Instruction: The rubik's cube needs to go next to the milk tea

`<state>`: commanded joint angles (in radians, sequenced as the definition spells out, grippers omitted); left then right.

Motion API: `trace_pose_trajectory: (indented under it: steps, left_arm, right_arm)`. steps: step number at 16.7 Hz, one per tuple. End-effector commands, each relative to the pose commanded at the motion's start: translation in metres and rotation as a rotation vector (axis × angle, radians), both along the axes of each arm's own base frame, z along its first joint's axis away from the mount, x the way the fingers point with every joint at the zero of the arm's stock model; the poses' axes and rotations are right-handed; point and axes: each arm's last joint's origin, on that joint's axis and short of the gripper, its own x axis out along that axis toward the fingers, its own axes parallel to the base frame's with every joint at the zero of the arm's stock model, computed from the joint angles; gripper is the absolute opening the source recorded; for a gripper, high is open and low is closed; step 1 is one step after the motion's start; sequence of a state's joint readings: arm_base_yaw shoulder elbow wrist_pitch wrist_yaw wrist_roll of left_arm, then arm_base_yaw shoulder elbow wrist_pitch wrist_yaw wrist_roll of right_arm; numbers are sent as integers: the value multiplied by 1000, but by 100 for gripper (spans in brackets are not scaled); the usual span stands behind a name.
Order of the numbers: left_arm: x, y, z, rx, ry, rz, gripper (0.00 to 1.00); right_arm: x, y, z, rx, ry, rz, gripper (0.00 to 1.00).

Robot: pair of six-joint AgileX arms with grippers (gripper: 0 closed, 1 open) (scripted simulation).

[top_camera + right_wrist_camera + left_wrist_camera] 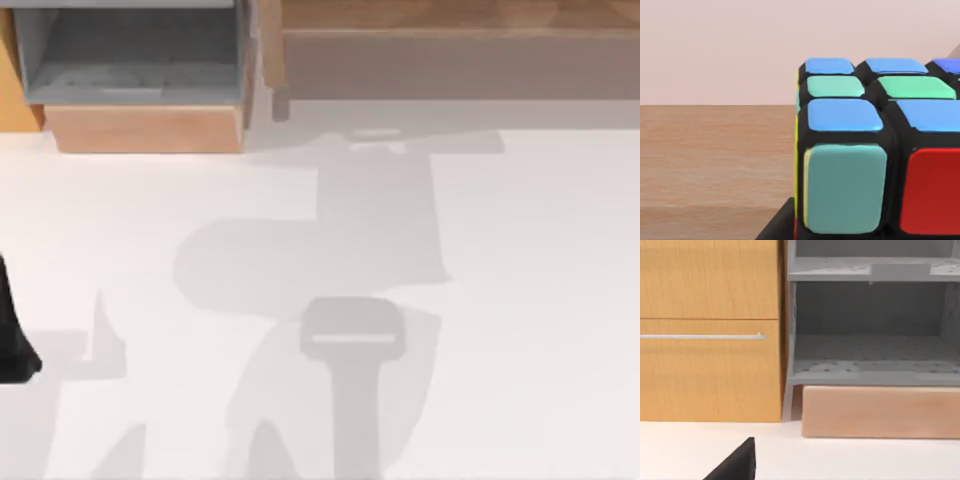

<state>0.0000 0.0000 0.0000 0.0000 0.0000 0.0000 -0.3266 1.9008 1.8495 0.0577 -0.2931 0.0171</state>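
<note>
Broad white tabletop [540, 300], bare across the middle and the right, crossed by grey shadows. Far edge closed off on the left by a cabinet with a grey shelf recess [130, 55] over a pale wooden plinth [145, 128], and on the right by a long brown wooden ledge [450, 20]. Plenty of free room between that back line and the near edge.

At the table's left edge, a black part of the left arm [12, 340], low over the surface. Left gripper [737, 465] seen as one black wedge above the white top, facing the cabinet and well apart from it; open or closed, cannot tell.

From the left wrist view, counted: one orange-wood cabinet front [710, 375] split by one seam, one thin metal bar handle [700, 336], two grey shelf openings stacked one above the other [875, 330], one pale plinth [880, 410] beneath them.

One multicoloured rubik's cube [875, 150] with black edges, very close before the right wrist camera, a brown wooden surface [715, 160] and a pale pink wall behind it. On its upper face, blue and green tiles; on the near face, one teal and one red; a yellow sliver down the side. Right gripper [777, 227] seen as a dark wedge just beside the cube's lower corner; whether clamped on it, cannot tell.
</note>
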Motion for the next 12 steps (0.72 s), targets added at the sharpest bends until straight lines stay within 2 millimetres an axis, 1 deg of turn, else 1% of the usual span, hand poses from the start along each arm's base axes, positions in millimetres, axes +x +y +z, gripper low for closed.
trace_pose_trajectory:
  steps: [4, 6, 8, 12]
  left_arm:
    - [0, 0, 0, 0, 0, 0, 100]
    - [0, 0, 0, 0, 0, 0, 100]
    - [0, 0, 0, 0, 0, 0, 100]
    - [0, 0, 0, 0, 0, 0, 100]
  right_arm:
    - [-1, 1, 1, 1, -2, 1, 0]
    - [-5, 0, 8, -4, -13, -17, 0]
    - [-16, -2, 23, -11, -27, -60, 0]
    - [-48, -6, 61, -25, -33, -184, 0]
